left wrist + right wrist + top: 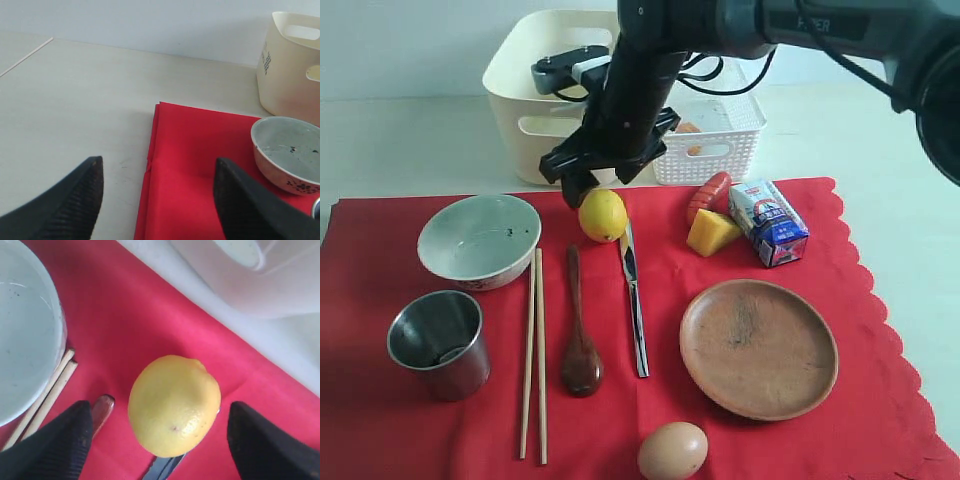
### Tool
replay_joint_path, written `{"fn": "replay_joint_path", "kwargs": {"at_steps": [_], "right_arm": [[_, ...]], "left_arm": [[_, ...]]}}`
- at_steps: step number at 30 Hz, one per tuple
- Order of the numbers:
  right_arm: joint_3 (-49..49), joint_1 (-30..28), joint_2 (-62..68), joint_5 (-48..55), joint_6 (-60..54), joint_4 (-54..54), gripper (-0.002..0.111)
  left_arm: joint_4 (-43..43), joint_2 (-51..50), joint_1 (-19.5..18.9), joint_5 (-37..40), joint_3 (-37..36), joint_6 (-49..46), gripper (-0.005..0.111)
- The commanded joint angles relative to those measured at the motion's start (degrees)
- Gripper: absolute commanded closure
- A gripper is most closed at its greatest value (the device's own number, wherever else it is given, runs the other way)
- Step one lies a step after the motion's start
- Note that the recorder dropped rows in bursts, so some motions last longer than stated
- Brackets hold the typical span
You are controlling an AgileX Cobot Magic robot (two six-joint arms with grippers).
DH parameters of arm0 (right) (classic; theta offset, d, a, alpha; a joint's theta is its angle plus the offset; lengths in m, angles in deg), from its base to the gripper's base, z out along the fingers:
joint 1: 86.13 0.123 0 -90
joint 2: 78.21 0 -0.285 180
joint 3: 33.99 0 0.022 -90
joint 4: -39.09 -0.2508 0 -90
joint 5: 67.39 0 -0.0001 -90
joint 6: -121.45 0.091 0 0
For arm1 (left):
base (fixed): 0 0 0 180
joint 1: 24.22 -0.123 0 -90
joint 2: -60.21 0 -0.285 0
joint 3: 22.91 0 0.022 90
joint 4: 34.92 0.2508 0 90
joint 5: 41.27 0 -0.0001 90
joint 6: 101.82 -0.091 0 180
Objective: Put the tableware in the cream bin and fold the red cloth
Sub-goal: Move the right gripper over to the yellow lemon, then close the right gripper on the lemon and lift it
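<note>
Items on the red cloth (380,420) include one bowl (478,240), one cup (438,343), two chopsticks (534,350), one spoon (580,340), one knife (635,310), one plate (758,347). Right gripper (157,410) hangs wide over the lemon (603,214); left gripper (157,162) gapes empty.

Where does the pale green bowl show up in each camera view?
Exterior view: the bowl sits at the upper left of the red cloth, just above the steel cup.
Left wrist view: the bowl sits on the cloth, close to the cream bin.
Right wrist view: the bowl is cut off at the frame edge, beside the chopsticks.
Shared landmark: the red cloth under it.
</note>
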Motion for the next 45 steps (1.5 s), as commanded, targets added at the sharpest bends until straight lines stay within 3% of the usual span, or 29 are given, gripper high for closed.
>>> {"fn": "replay_joint_path", "kwargs": {"at_steps": [1,8,19,22,27,45], "right_arm": [[0.41,0.48,0.6,-1.85,4.29,4.11,0.036],[0.41,0.48,1.9,-2.85,5.79,4.35,0.031],[0.41,0.48,6.3,-4.48,7.84,3.79,0.033],[0.41,0.48,7.25,-4.57,8.91,4.22,0.055],[0.41,0.48,6.21,-4.32,8.91,4.34,0.107],[0.41,0.48,-4.68,-4.23,7.46,4.34,0.108]], "left_arm": [[0.27,0.35,-0.08,-0.33,0.02,-0.29,0.045],[0.27,0.35,-0.08,-0.33,0.02,-0.29,0.045],[0.27,0.35,-0.08,-0.33,0.02,-0.29,0.045],[0.27,0.35,-0.08,-0.33,0.02,-0.29,0.045],[0.27,0.35,-0.08,-0.33,0.02,-0.29,0.045],[0.27,0.35,-0.08,-0.33,0.02,-0.29,0.045]]}}
